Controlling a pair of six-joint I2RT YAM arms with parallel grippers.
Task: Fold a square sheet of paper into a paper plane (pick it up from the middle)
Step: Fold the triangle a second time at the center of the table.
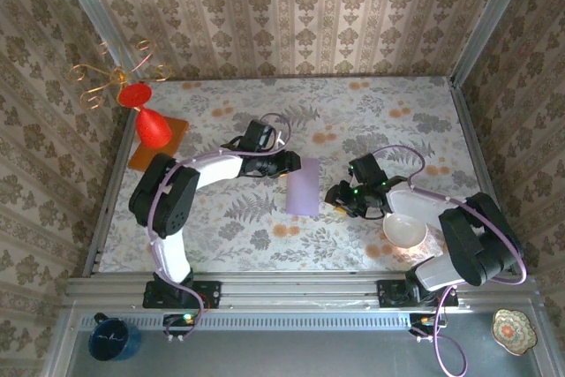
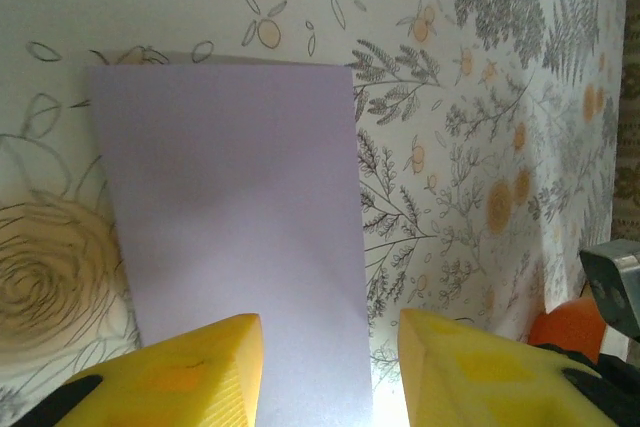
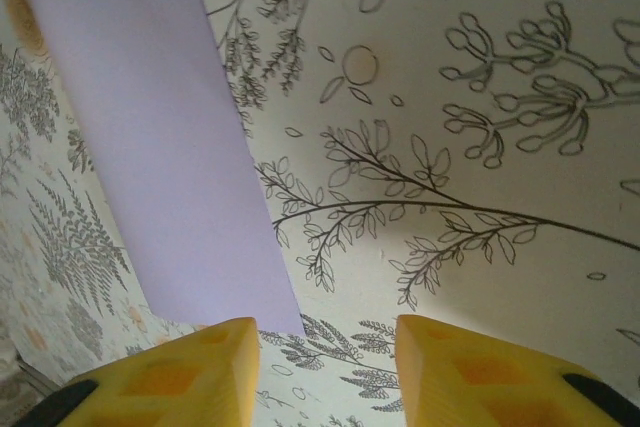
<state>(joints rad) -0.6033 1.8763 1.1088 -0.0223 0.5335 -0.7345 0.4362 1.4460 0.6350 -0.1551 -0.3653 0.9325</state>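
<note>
Lilac square sheet of paper (image 1: 303,186) lies flat on the flowered table (image 1: 221,236), at centre frame in the top view, between the two arms. It reads as a tall narrow rectangle, not a square. Judgement: it is doubled over on itself, first centre fold made. No point or slanted crease visible, so no dart shape yet.

Left gripper (image 1: 289,163) sits at the sheet's upper left edge. In the left wrist view its yellow pads (image 2: 200,367) stand moderately apart at bottom frame, with the paper (image 2: 230,207) running flat beneath the gap, not pinched. Nothing held.

Right gripper (image 1: 335,193) sits just beside the sheet's lower right edge. In the right wrist view its fingers (image 3: 190,367) are likewise parted and empty. The paper (image 3: 150,137) fills the upper left, its near corner just above the left pad.

Step in hand, as judged: between folds, both grippers let go, sheet resting.

Next move calls for either pressing the fold line flat or taking a corner to turn it toward the centre line. Thin paper lying flush on the table: a finger must get under an edge without sliding the sheet. One gripper should pin it while the other lifts.

White bowl (image 1: 404,229) sits close by the right arm, lower right. Mind the elbow.
</note>
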